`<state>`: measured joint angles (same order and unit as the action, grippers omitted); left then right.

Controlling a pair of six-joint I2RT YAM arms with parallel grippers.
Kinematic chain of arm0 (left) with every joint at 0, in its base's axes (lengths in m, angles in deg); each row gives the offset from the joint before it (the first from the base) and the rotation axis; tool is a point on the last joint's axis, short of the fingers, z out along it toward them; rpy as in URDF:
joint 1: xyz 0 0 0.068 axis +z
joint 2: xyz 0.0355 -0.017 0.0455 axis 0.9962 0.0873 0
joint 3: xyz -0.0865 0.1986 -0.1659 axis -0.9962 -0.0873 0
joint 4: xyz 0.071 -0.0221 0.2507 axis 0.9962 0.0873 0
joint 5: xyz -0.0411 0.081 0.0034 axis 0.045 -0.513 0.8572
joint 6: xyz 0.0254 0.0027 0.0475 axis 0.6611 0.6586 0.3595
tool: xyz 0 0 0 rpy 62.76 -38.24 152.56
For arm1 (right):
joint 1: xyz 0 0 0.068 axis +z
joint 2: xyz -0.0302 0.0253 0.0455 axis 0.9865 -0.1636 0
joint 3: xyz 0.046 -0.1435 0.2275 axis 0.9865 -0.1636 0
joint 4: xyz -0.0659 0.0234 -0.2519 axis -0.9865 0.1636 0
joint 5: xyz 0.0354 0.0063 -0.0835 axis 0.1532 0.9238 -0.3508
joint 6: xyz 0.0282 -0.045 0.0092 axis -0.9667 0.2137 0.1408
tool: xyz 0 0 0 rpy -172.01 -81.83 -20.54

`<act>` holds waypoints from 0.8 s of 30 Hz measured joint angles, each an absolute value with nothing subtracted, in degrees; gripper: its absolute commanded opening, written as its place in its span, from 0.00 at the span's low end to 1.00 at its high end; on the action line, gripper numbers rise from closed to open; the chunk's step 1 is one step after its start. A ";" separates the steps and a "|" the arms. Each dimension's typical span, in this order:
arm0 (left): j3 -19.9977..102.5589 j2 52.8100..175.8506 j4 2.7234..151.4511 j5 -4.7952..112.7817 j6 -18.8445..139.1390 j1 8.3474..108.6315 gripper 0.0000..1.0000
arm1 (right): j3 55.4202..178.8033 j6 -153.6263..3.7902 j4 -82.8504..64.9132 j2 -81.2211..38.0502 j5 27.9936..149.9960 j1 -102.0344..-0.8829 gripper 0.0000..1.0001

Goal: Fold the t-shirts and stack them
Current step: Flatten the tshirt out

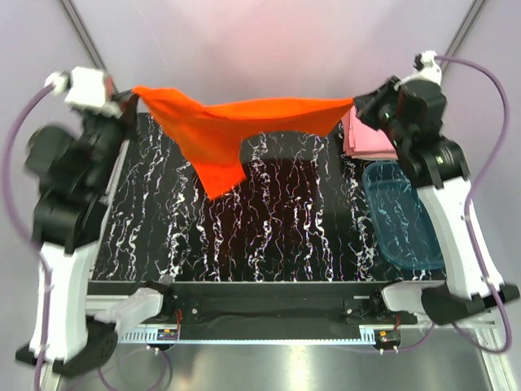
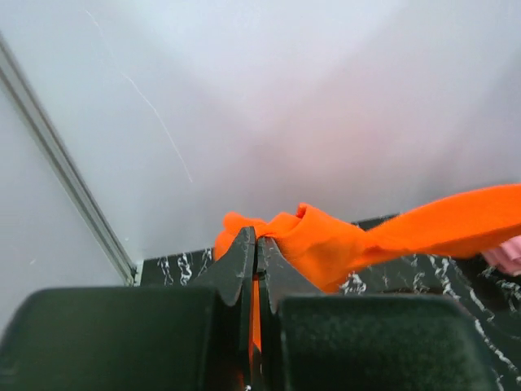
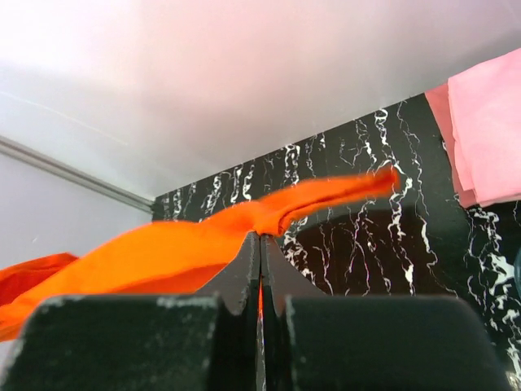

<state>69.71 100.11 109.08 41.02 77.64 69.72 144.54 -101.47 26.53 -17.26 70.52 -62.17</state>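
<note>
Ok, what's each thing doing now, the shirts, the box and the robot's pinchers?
orange t-shirt, unfolded, stretched in the air between both grippers
pink t-shirts, folded flat, stacked at the far right of the table
teal tub, upright, nothing seen inside
left gripper, shut on the orange t-shirt
right gripper, shut on the orange t-shirt

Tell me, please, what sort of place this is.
Probably a robotics lab test cell: a marbled black table inside white walls, with an orange-red t-shirt stretched between the left pincer and right pincer.
</note>
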 measured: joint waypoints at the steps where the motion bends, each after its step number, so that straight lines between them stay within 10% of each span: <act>1: 68.16 97.16 108.47 41.28 77.29 69.72 0.00 | 143.32 -101.51 26.62 -15.27 70.65 -62.17 0.00; 14: 60.44 71.92 100.21 49.59 67.06 69.72 0.00 | 134.95 -104.99 27.69 14.17 72.12 -62.19 0.00; 24: 54.36 74.96 97.65 52.30 71.30 69.72 0.00 | 129.20 -107.35 24.48 6.24 72.49 -62.21 0.00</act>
<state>54.36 74.96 97.65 52.30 71.30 69.72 129.20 -107.35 24.48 6.24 72.49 -62.21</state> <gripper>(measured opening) 0.012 0.009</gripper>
